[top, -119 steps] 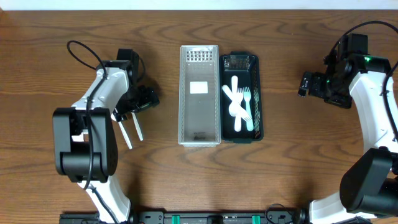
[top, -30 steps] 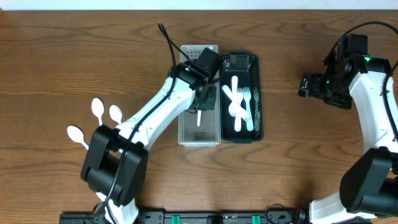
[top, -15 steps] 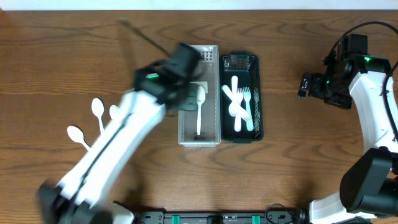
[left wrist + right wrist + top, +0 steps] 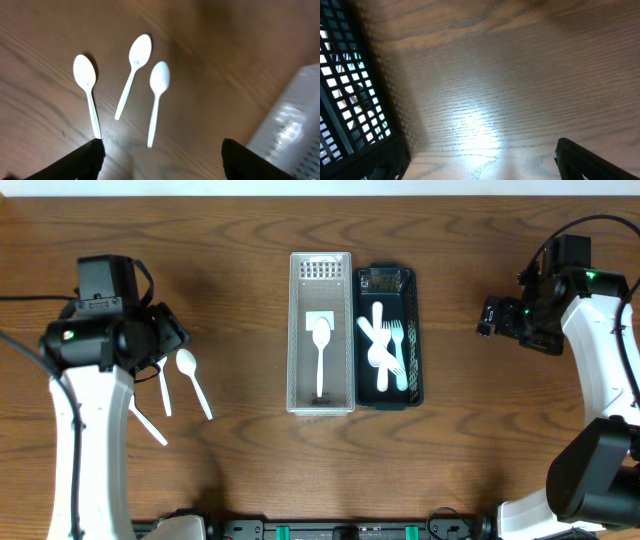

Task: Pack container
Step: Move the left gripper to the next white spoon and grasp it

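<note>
On the wooden tabletop (image 4: 240,460), a clear container (image 4: 294,300) holds one white spoon (image 4: 321,350). The left fingers (image 4: 80,162) gape above three loose spoons (image 4: 157,95); the right fingers (image 4: 585,160) stand apart too.

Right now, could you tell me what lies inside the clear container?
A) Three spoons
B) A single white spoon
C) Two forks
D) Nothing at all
B: the overhead view shows one white spoon lying lengthwise in the clear container, while the forks sit in the black tray beside it.
</note>
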Tool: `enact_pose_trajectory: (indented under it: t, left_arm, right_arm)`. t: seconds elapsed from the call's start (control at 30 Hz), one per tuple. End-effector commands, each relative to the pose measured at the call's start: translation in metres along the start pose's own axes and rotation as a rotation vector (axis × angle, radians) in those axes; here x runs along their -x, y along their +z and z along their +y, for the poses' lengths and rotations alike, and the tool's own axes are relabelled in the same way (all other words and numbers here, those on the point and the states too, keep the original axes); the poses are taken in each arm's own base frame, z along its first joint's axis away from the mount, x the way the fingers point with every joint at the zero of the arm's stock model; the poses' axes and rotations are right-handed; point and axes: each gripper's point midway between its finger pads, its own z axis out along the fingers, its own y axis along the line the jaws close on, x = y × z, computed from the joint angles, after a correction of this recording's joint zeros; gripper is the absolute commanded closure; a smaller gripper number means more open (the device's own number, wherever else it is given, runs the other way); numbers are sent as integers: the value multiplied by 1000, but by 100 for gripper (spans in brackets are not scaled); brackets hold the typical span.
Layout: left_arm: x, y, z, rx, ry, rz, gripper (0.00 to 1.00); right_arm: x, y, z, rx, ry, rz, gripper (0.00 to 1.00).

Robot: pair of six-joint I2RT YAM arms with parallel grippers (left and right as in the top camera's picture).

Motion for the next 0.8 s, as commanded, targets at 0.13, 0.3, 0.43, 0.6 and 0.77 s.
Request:
enact_pose_trajectory:
  t: [0.13,0.3,0.43,0.6,0.77]
  left_arm:
    - [-42,92,1,17,20,216,18]
    - [-58,136,5,57,59,306,18]
    - [-64,161,5,71,83,344,18]
    - [-68,181,4,71,102,367,18]
    - [-72,196,-1,47,124,388,18]
  right_arm:
    - [-2,0,2,10,-11,4,1]
    - [-2,0,2,10,-11,5,1]
    - [-2,0,2,10,-11,5,1]
    - [-2,0,2,10,-11,5,1]
    - [-3,0,2,10,-11,7,1]
